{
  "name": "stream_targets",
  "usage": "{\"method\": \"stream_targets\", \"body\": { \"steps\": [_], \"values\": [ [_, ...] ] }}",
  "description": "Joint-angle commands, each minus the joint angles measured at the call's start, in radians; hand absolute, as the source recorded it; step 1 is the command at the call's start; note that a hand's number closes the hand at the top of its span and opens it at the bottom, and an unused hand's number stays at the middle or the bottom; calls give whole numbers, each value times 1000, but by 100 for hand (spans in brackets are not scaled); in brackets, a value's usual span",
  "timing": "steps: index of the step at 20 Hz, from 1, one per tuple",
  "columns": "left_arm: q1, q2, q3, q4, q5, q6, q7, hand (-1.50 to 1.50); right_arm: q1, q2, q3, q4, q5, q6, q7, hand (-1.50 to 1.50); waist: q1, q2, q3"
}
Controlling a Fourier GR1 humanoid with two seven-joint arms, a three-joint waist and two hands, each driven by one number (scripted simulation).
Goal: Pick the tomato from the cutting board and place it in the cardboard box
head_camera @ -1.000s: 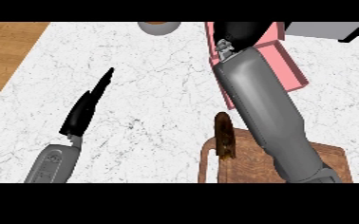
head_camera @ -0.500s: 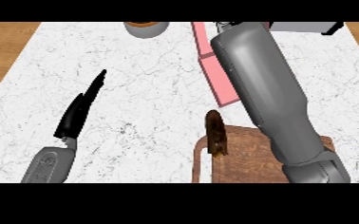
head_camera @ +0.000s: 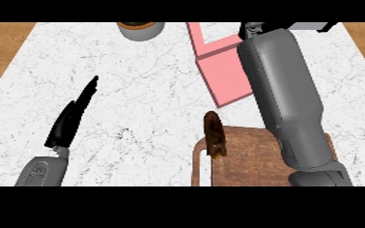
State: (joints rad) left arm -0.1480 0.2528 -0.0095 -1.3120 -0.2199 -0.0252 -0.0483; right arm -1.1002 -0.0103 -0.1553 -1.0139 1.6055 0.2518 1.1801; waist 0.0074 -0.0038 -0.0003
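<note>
The pink box (head_camera: 227,75) lies at the back right of the marble counter, partly covered by my right forearm (head_camera: 281,92). That forearm reaches over the box, and only a dark bit of my right hand (head_camera: 251,29) shows at the top edge. The tomato is not visible in the head view. The brown cutting board (head_camera: 246,164) lies at the lower right, under the forearm. A dark brown elongated object (head_camera: 214,134) rests on its left edge. My left hand (head_camera: 70,118) rests open at the lower left, fingers straight and pointing away.
A grey bowl (head_camera: 140,29) with a brown inside stands at the back edge, left of the box. Wooden strips border the counter (head_camera: 143,87) at the far left and right. White marble stretches between my left hand and the board.
My right forearm has shifted slightly right, uncovering more of the pink box, and its hand is still at the top edge. More of the box's left wall now shows. My left hand has barely moved.
</note>
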Motion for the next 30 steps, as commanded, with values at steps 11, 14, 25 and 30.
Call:
{"method": "stream_targets", "body": {
  "steps": [11, 14, 25, 30],
  "values": [
    [-13, -38, -19, -4, -35, 34, 3, 0, 217, 10, -46, -102, -203, -436, -57, -150, 13, 7, 1],
    [-29, -12, -3, -26, -9, -4, 23, 0, 206, 10, -79, -173, -209, -580, -122, -150, 15, 7, 2],
    [-30, -14, 23, -4, -12, 13, 22, 0, 374, 10, -118, -353, -323, -954, -168, -150, -11, 1, 1],
    [2, -36, 7, -24, -22, 20, 23, 0, 605, 10, -30, -566, -328, -1037, -233, -150, -20, -2, 1]
  ]
}}
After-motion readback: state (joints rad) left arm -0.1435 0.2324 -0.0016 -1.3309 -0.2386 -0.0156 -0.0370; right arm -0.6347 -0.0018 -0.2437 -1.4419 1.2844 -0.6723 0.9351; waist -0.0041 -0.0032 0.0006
